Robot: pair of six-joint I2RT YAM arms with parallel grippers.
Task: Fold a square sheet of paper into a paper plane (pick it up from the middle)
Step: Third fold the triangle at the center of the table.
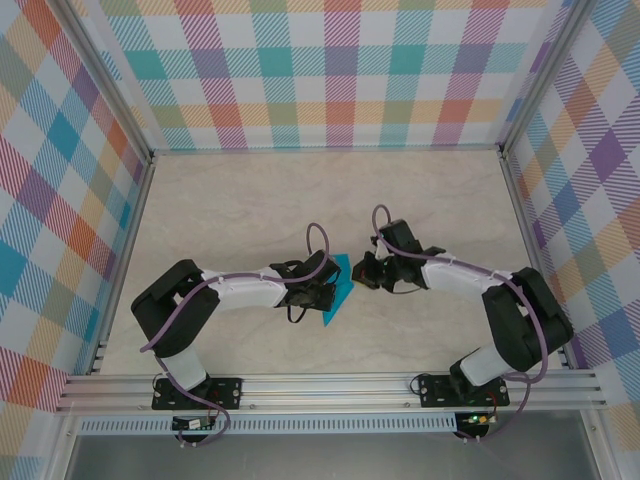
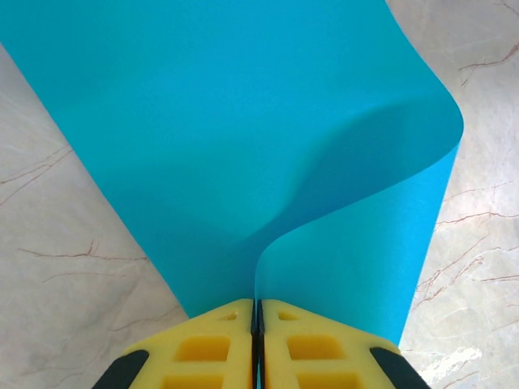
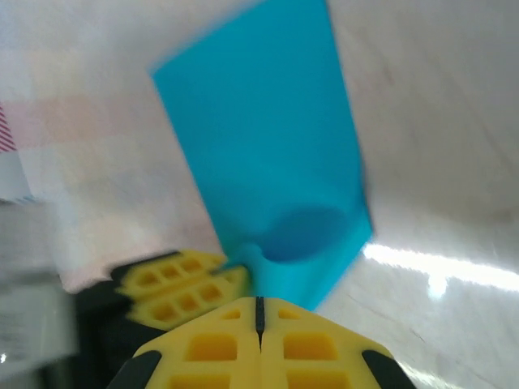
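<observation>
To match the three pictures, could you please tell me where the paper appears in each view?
Top external: paper at centre, between the two arms' tips.
Left wrist: paper across the upper middle, curling up on the right.
Right wrist: paper at centre, tilted and blurred.
Shared landmark: the yellow left fingers pinching its edge, also at lower left of the right wrist view.

Bright, even light. Right wrist view motion-blurred, white glare streak on pale marble tabletop (image 3: 442,271). Left wrist view sharp; soft shadow inside curled teal-blue paper sheet (image 2: 243,121).
</observation>
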